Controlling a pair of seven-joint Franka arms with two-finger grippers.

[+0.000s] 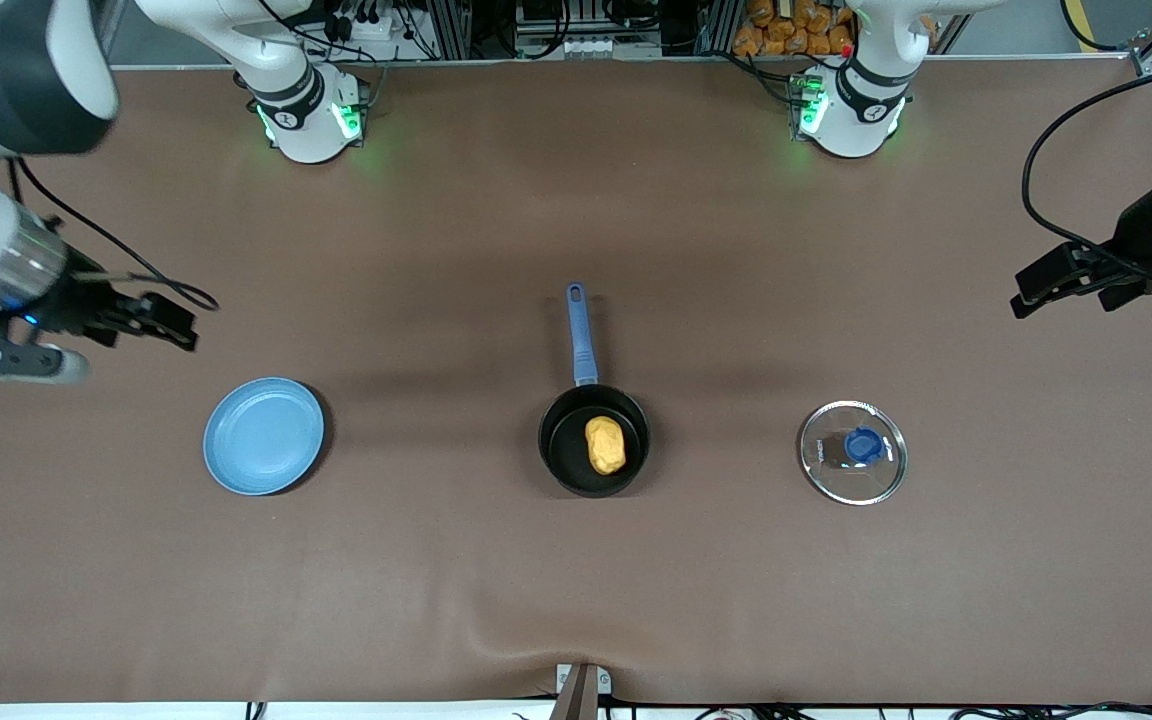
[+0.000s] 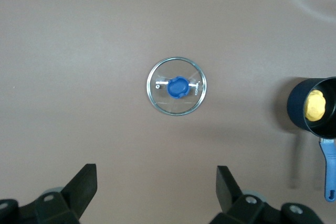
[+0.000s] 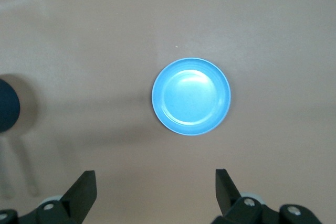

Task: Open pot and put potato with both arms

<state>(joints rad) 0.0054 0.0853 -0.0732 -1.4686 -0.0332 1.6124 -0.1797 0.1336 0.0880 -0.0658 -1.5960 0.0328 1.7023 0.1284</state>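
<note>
The task looks finished — the lumpy yellow-orange potato (image 1: 606, 445) lies in the small round black saucepan (image 1: 593, 470) mid-table, its clear glass lid with a blue knob (image 1: 853, 452) set flat toward the left arm's end; a smooth light-blue plate (image 1: 263, 436) lies bare toward the right arm's end; the left gripper (image 2: 156, 195) and right gripper (image 3: 156, 192) hang spread wide, holding nothing — I judge no further move is needed.
</note>
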